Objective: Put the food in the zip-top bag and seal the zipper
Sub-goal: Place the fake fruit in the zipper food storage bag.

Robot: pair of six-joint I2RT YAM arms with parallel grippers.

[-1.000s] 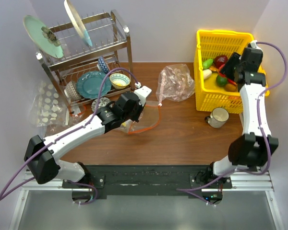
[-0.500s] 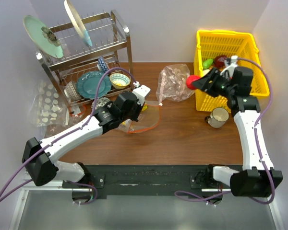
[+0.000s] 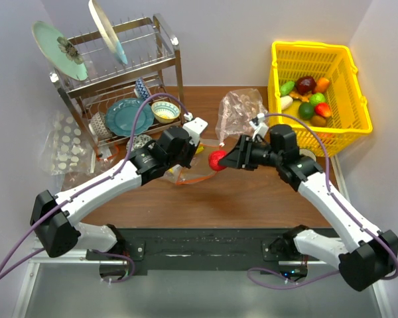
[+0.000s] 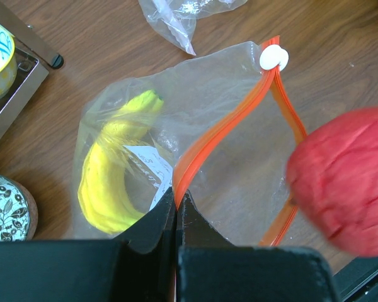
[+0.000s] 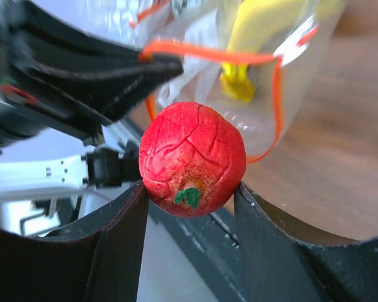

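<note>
Half a second ago we saw the right arm just lifting out of the yellow basket (image 3: 276, 86) at the far right with a red fruit. It has since swung left across the worktop (image 3: 252, 192), and the right pincer (image 3: 222, 159) now sits in the middle, just in front of the mouth of the zip-top bag (image 4: 195, 94). A second ago that same arm was reaching down into the basket, so the apple (image 5: 192, 157) has come all the way from there. The left arm has hardly moved in that time. The rest of the food (image 3: 308, 99) lies in the basket as it did before, and the pinkish bag (image 3: 242, 114) is unmoved behind the arms. The right pincer stands about half open, with the red apple clamped between its two fingers (image 5: 123, 239). The apple's green-marked end faces the wrist camera. In the left wrist view the apple hangs at the right edge, over the bag's opening, and we cannot tell whether it touches the plastic. The left pincer (image 4: 177, 204) is fully closed, nipping the near end of the red-orange zipper (image 4: 225, 119), which bows apart into an open loop. The white slider (image 4: 274, 58) sits at the far end of the zipper. The yellow banana (image 4: 107, 182) already lies inside the bag.
</note>
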